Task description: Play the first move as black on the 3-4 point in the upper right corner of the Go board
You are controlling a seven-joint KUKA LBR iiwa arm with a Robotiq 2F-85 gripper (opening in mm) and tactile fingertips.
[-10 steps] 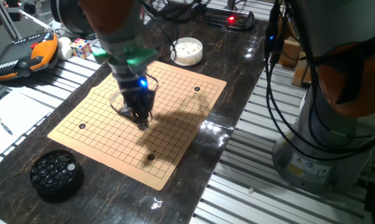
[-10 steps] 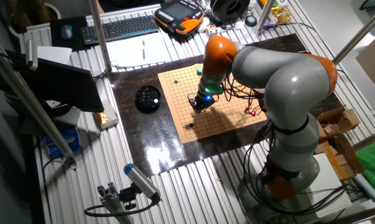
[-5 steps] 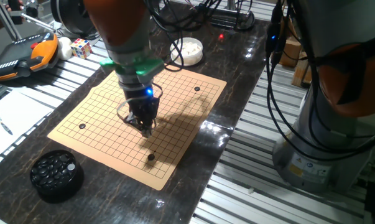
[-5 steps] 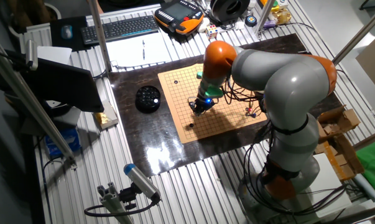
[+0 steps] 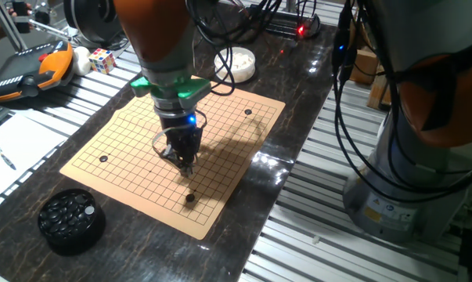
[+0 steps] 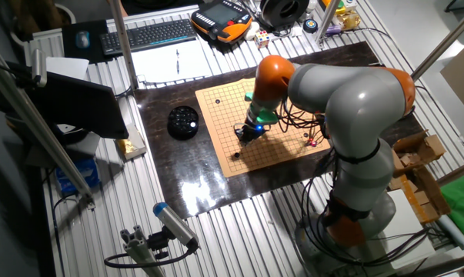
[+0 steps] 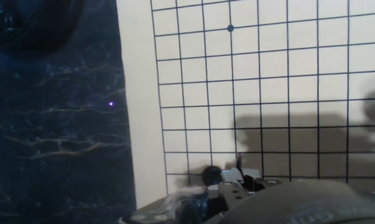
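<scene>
the go board point(image 5: 110, 141) serves as the landmark. off its near left corner in one fixed view, a round black bowl of stones point(image 5: 70, 222) sits on the dark marbled counter point(image 5: 298, 94), probably parked there so black's supply is within reach. over the lines by the board's near right corner the gripper point(image 5: 186, 166) points straight down, its tip just above the grid, which suits setting or leaving a small piece without disturbing the lines. just nearer the board's near edge than that tip lies a black stone point(image 5: 190, 197), apart from the tip and resting on an intersection close to the corner. whether that is the 3-4 point cannot be counted from here, though it looks like the played move. further right, past the board's far edge, a white bowl point(image 5: 236, 64) holds the white stones, away from play. in the hand view the stone point(image 7: 208, 175) shows at the bottom, beside the jaws; how far they are parted cannot be told, and nothing is seen gripped. compared with half a second ago, the gripper has shifted a little toward the board's near right side and sits slightly closer to the stone, which has not moved.
</scene>
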